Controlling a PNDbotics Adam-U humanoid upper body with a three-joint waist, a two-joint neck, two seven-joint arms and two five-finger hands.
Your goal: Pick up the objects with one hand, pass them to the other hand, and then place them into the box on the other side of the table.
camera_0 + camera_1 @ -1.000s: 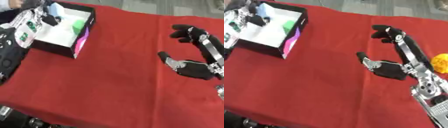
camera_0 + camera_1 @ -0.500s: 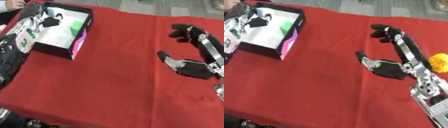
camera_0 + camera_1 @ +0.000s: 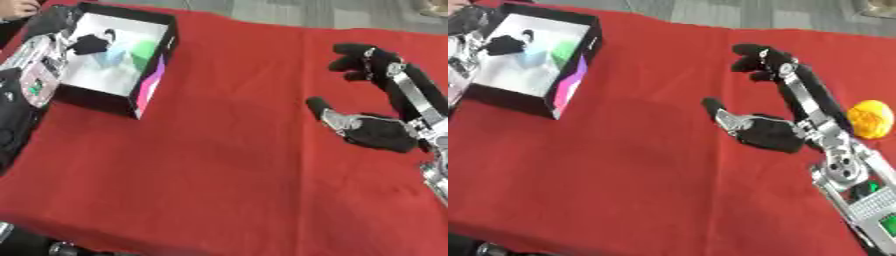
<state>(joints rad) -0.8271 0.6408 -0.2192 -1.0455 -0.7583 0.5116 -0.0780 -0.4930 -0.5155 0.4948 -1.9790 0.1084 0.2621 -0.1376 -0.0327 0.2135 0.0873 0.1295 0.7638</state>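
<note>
While left robot hand (image 3: 74,44) hangs over box (image 3: 156,75), fingers unclear, right robot hand (image 3: 773,131) empty, fingers spread, yellow object (image 3: 870,118) beside it

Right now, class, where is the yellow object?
The yellow object lies on the red cloth at the table's right side, just right of the right hand, showing only in the right eye view.

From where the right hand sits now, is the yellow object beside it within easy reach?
Probably yes. The yellow object lies on the red cloth just to the outer side of the right hand, which is open with nothing in it. Nothing stands between them, though the hand would have to turn back toward it.
</note>
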